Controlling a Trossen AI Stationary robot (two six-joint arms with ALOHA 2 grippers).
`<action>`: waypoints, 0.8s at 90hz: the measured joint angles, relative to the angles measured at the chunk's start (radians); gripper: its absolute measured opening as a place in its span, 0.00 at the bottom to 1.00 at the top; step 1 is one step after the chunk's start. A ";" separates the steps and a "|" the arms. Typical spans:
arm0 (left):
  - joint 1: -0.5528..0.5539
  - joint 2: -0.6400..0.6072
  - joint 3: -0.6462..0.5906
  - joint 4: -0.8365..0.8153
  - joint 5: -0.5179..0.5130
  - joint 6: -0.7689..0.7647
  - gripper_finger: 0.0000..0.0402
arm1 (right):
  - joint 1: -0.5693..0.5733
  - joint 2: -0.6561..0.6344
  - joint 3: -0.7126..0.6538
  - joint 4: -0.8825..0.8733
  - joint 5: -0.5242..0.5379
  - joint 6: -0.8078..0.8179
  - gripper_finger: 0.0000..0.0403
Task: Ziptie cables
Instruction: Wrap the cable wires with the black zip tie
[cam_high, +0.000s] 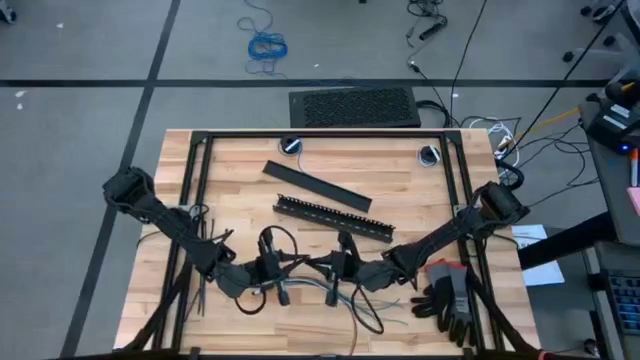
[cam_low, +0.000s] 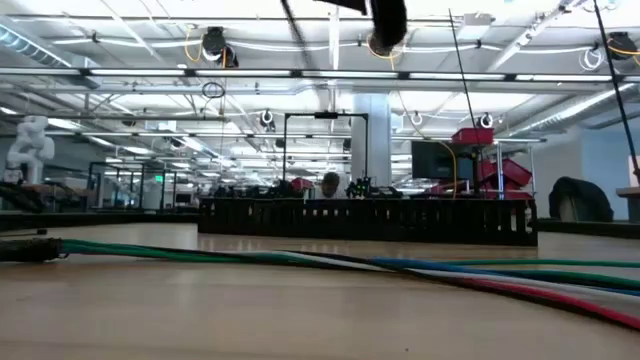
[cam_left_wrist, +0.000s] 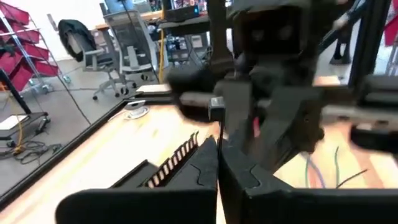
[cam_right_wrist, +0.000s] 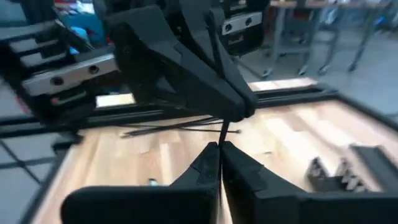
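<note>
Thin cables (cam_high: 345, 300) lie splayed along the table's near edge.

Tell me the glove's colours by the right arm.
Grey glove with a red cuff, clearest in the high view.

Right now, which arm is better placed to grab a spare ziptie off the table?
Left, likely. The spare zipties lie far left, beside the left arm; the left gripper sits nearer them than the right gripper.
</note>
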 joint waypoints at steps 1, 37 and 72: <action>-0.002 -0.004 0.000 -0.011 -0.005 0.002 0.00 | 0.005 0.000 0.000 0.001 0.006 -0.008 0.07; -0.073 -0.080 0.000 -0.123 -0.074 -0.111 0.00 | 0.174 -0.034 0.000 0.005 0.359 -0.118 0.26; -0.162 -0.128 0.171 -0.123 -0.069 -0.028 0.00 | 0.337 -0.077 0.001 -0.110 0.579 -0.227 0.20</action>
